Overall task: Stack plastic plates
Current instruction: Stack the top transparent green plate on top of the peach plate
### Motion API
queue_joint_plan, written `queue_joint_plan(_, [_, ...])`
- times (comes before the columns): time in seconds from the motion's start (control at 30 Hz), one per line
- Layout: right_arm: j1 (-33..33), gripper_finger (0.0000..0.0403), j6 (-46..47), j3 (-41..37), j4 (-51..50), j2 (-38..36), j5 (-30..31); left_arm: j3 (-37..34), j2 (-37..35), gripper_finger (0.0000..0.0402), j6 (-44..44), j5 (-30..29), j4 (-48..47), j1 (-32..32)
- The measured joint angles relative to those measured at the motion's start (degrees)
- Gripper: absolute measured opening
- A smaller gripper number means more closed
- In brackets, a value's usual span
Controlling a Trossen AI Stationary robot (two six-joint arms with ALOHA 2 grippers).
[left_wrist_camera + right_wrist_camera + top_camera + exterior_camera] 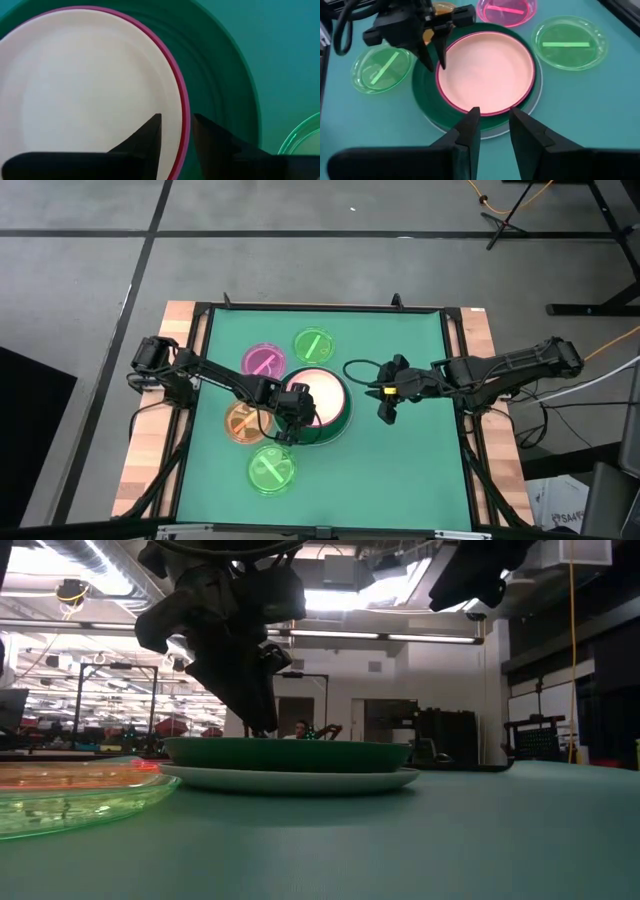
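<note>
High view, left side: the left arm reaches in from the table's left edge, and the left gripper (291, 412) is at the near-left rim of the central stack.
Left gripper state: its fingers (145, 142) straddle the rim of the cream plate (85, 95) and the hot pink plate (186, 107) beneath it, one inside and one outside, with a narrow gap; I cannot tell whether they are pinching the rim or have let go.
Small plates, left of stack: an orange plate (243, 421) lies just beside the stack, a translucent pink plate (264, 361) sits beyond it, and a lime green plate (271, 469) lies nearer the front edge; all rest flat on the green mat (410, 470).
Central stack: the cream plate sits in the hot pink one, which sits in the dark green plate (432, 107), with the pale blue-white plate (290, 780) at the bottom.
Second lime green plate (314, 344): behind the stack, apart from it.
Right side: the right gripper (386, 402) hovers just right of the stack, fingers slightly parted and holding nothing.
Risk, my judgement: if the left gripper lifts while pinching, it could drag the top two plates off centre or tip them; a sideways retreat could bump the orange plate, and an early move by the right arm could bring the grippers together over the stack.
</note>
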Motion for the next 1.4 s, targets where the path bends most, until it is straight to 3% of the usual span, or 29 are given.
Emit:
queue_joint_plan(0.33, [-1.05, 0.0096, 0.97, 0.02, 6.77, 0.86, -2.88, 2.85, -0.07, 0.0104, 0.02, -0.01, -0.1, 0.0])
queue_joint_plan(0.57, [-5.91, 0.0163, 1.54, 0.0, 7.79, 2.61, -6.02, 4.11, -3.96, 0.0104, 0.13, -0.41, -1.56, 0.85])
queue_joint_plan(0.8, [-14.66, 0.0206, 1.04, 0.02, 14.65, 4.38, -9.29, 4.13, -13.81, 0.0104, -0.98, -0.43, -4.83, 3.9])
queue_joint_plan(1.13, [-31.48, 0.0201, -3.19, 0.05, 28.23, 11.05, -17.76, 4.13, -28.01, 0.0104, -0.98, -0.54, -14.44, 10.99])
queue_joint_plan(1.4, [-42.81, 0.02, -3.17, 0.04, 37.12, 21.75, -24.71, 4.09, -32.49, 0.0104, -0.95, -0.54, -17.56, 15.76])
